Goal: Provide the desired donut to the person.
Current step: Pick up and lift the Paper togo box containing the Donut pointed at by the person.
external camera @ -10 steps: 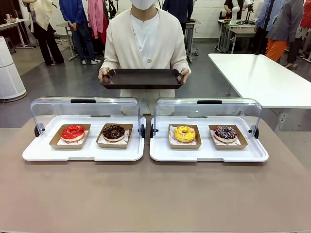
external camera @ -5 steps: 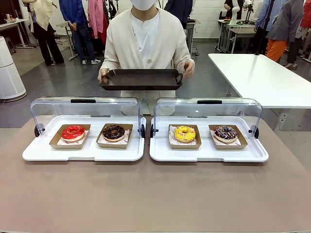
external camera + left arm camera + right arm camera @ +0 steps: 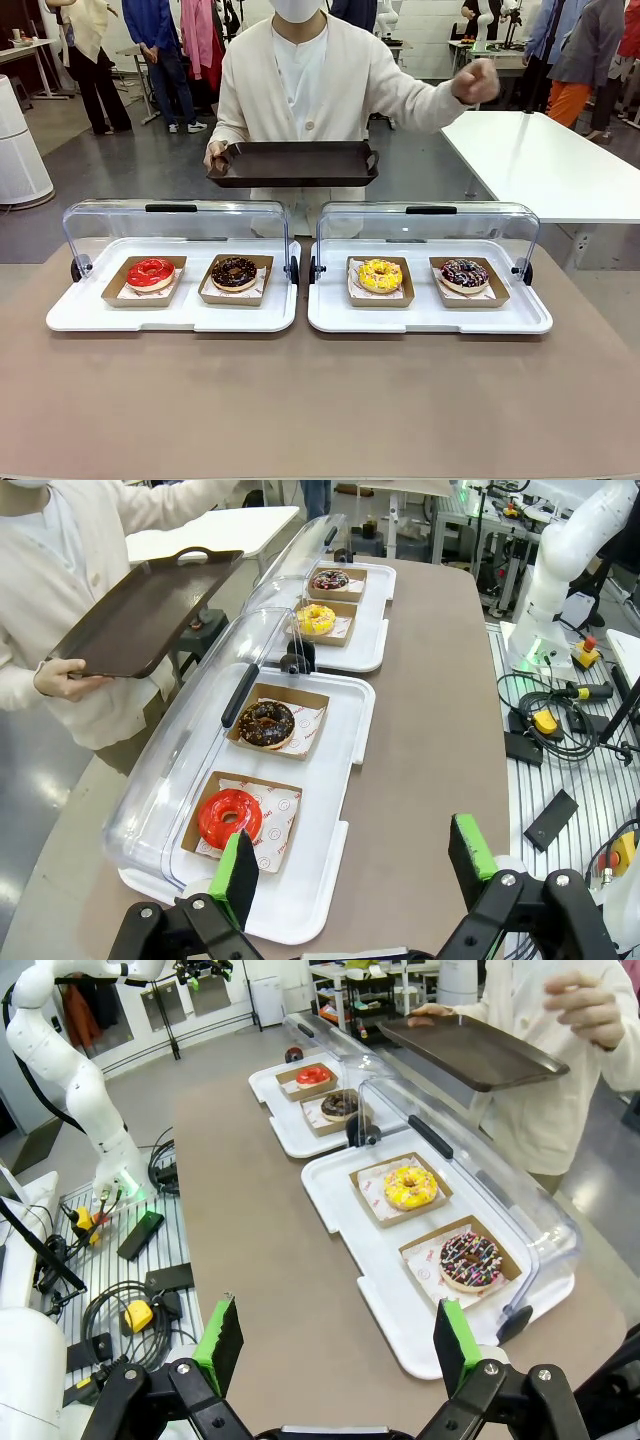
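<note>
The person in a cream cardigan stands across the table. One hand holds a dark tray; the other hand is raised out to the side. Two white display trays hold donuts in brown card boxes: a red one, a chocolate one, a yellow one and a dark sprinkled one. My left gripper hangs open over the near table edge by the red donut. My right gripper is open above the table, short of the sprinkled donut.
Clear hinged lids stand open behind both white trays. Brown tabletop lies free in front of them. A white table stands at the back right. Cables and boxes lie on the metal platform beside the arm bases.
The person let go of the dark tray with one hand and lifted that hand up and out to the side. The tray now rests in the other hand alone. The donuts have not moved.
</note>
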`<state>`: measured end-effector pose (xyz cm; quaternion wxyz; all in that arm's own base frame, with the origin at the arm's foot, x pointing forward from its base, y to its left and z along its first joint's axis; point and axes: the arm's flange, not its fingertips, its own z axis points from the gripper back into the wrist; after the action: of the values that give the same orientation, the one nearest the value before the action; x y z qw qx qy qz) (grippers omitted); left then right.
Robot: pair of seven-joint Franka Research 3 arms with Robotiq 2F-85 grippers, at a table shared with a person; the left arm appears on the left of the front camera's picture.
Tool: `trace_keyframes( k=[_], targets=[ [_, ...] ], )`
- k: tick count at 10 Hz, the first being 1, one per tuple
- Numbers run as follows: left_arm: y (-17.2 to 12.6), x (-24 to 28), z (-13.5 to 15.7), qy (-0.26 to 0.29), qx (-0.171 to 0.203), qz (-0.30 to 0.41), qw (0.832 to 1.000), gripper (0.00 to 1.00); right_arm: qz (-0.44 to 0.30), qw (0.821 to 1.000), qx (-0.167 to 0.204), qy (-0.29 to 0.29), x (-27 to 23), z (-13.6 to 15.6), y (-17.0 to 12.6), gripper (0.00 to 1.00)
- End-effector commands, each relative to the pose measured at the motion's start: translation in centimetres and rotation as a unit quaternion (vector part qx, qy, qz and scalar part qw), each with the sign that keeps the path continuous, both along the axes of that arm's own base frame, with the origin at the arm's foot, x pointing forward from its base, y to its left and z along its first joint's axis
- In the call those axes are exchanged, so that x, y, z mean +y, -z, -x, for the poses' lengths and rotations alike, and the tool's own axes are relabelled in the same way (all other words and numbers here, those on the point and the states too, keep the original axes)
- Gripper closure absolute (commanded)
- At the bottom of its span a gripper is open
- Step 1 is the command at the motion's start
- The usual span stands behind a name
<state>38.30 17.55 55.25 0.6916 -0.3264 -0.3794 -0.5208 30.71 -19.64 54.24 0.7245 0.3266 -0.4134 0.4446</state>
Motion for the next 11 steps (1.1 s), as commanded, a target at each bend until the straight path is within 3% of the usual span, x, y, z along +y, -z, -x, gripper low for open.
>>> trace_keyframes(
  k=[1,11],
  targets=[
    [-0.08,0.07,0.1,0.005,-0.001,0.0,1.0,0.0,-0.006,1.0,-0.007,-0.005,0.01,-0.09,-0.06,0.0],
    [-0.08,0.07,0.1,0.005,-0.001,0.0,1.0,0.0,-0.006,1.0,-0.007,-0.005,0.01,-0.09,-0.06,0.0]
  ],
)
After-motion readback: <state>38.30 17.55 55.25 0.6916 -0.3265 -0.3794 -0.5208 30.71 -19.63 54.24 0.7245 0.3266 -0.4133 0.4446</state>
